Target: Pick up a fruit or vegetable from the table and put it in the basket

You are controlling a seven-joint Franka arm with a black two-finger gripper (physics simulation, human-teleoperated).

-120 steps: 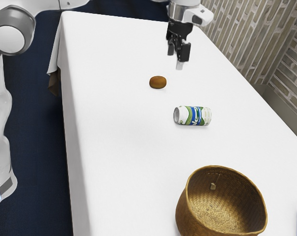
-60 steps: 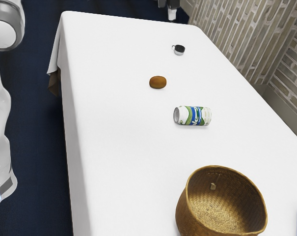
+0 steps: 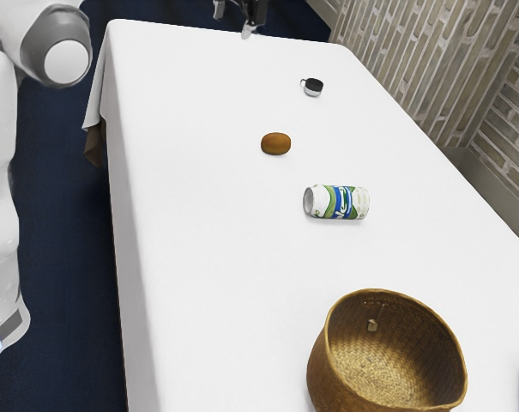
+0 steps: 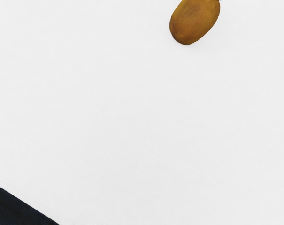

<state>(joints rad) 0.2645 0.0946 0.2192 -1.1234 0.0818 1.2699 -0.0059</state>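
We have our claw (image 3: 232,25) at the far end of the white surface (image 3: 208,266), its fingers well apart with nothing held between them; the kiwi (image 3: 276,144) lies on it, nearer than the small cup (image 3: 313,87) and farther than the can (image 3: 338,202), and the wicker basket (image 3: 328,382) stands near, toward the exterior view's right

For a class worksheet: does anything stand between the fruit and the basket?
Yes: the can, lying on its side between the fruit and the basket. Its end at the exterior view's left reaches about the direct line, so lifting over it seems wise.
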